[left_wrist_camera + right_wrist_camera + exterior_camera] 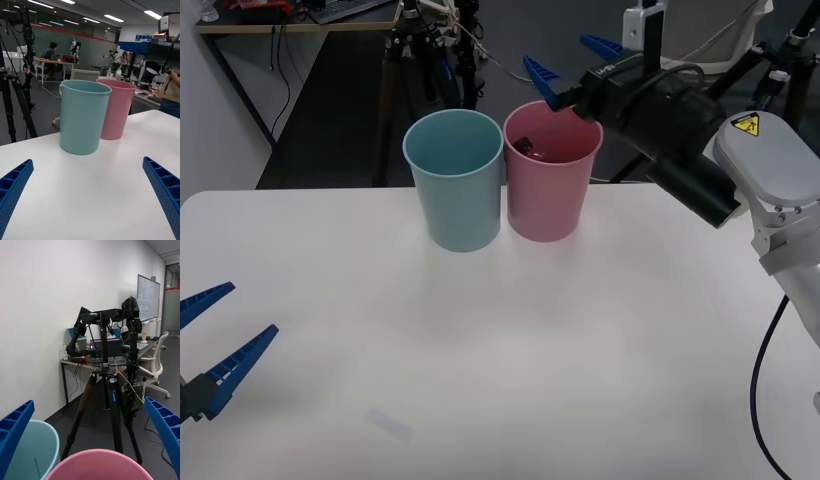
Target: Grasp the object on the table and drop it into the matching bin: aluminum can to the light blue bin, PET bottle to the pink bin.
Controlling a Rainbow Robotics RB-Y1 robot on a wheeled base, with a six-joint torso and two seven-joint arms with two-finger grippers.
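Inside the pink bin lies the PET bottle; only its dark cap and a bit of clear body show over the rim. My right gripper hangs open just above the far rim of that bin, with nothing between its blue fingers. In the right wrist view the pink bin lies right below the open right gripper, and the light blue bin stands beside it. The light blue bin touches the pink one on its left. My left gripper rests open low over the table's front left part.
A black tripod stands behind the table near the bins. A small pale scrap lies on the tabletop near the front. In the left wrist view both bins, light blue and pink, stand well ahead of the left gripper.
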